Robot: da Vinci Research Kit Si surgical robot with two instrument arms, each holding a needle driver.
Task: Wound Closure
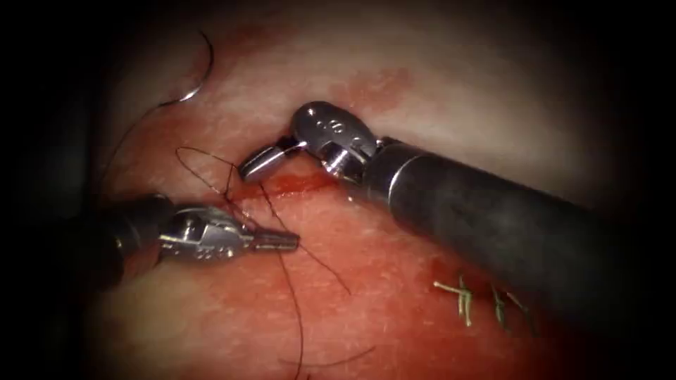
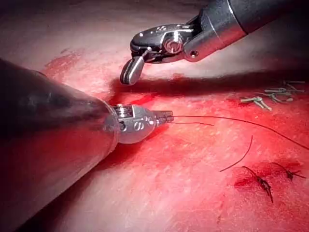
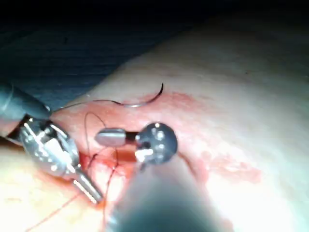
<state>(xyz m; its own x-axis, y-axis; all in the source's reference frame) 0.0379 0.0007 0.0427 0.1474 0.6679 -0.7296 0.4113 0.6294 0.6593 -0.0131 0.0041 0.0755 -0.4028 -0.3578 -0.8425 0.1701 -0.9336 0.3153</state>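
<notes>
Left tool [image 1: 278,241] has its jaws clamped on the thread [image 1: 292,295] just below the cut [image 1: 296,184]; right tool [image 1: 257,163] hangs over the cut, jaws together, holding nothing; the needle [image 1: 201,77] lies free on the tissue [image 1: 436,105], up-left, nearer the right tool.

Endoscope edges are darkened. Glare is seen on the tissue [image 3: 270,193]; the right tool's shaft [image 3: 154,203] is blurred.

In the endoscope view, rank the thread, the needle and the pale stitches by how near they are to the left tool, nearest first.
1. Thread: at the left tool, its shut jaws hold it.
2. Needle: lying free on the tissue, upper left.
3. Pale stitches: far right, below the right tool's shaft.
</notes>
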